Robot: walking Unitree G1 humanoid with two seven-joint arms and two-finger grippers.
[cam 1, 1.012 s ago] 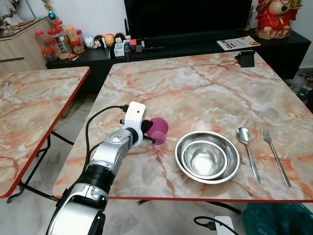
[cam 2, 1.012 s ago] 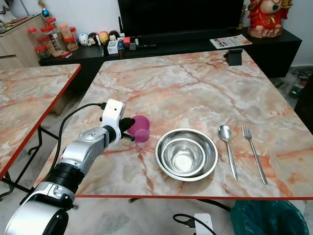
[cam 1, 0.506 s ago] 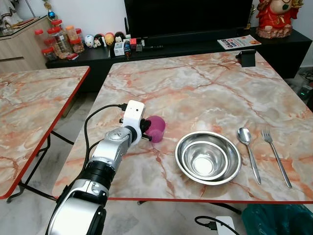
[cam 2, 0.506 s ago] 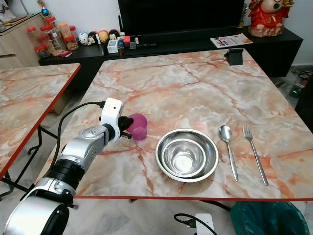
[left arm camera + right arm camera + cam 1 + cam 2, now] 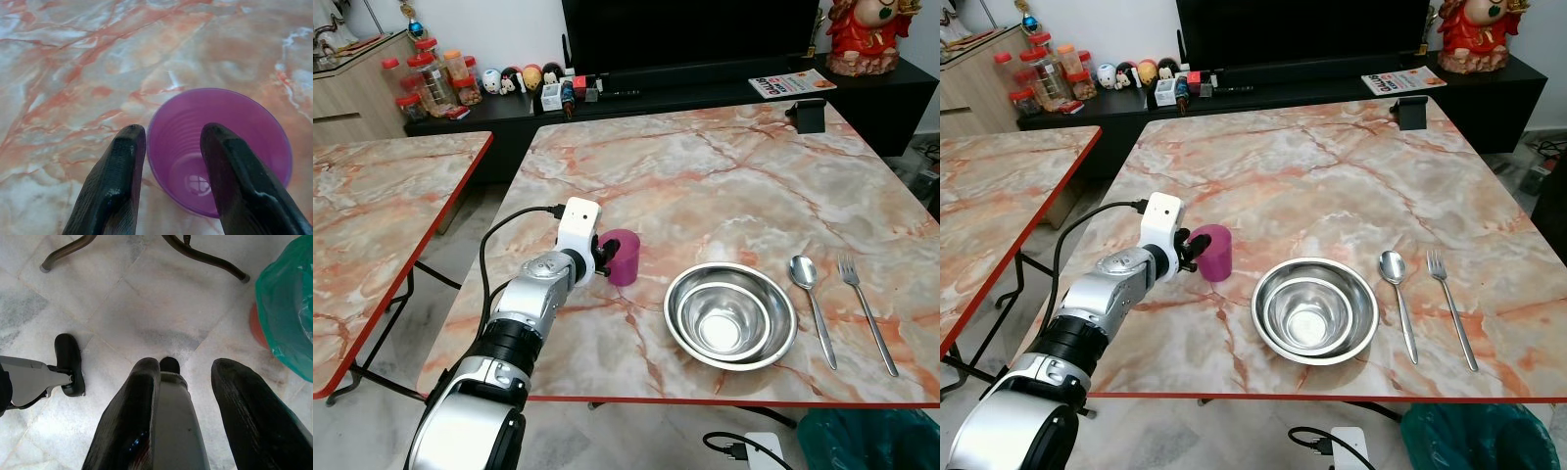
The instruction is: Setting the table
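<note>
Now look close to you first: your right gripper (image 5: 183, 396) hangs down by the floor with its fingers apart and nothing between them, near a green bag (image 5: 288, 308). Up on the table (image 5: 724, 166), your left gripper (image 5: 604, 257) is open at the purple cup (image 5: 625, 257). One black finger (image 5: 230, 181) is inside the cup and the other is outside, with the wall of the cup loose between them on the side nearest you. A second ago the cup was tipped over on its side, with its mouth turned away. Now it stands up straight on its bottom, mouth to the ceiling, so its long way runs up and down. That means the cup looks set in its spot, and I think you have already let go. It sits near the front edge of the table, just to the left of the silver bowl (image 5: 730, 313) but not touching it. Past the bowl on the right lie the spoon (image 5: 811, 302) and then the fork (image 5: 864, 308), side by side, with their handles toward you. Far back is the black TV shelf (image 5: 705, 93).
</note>
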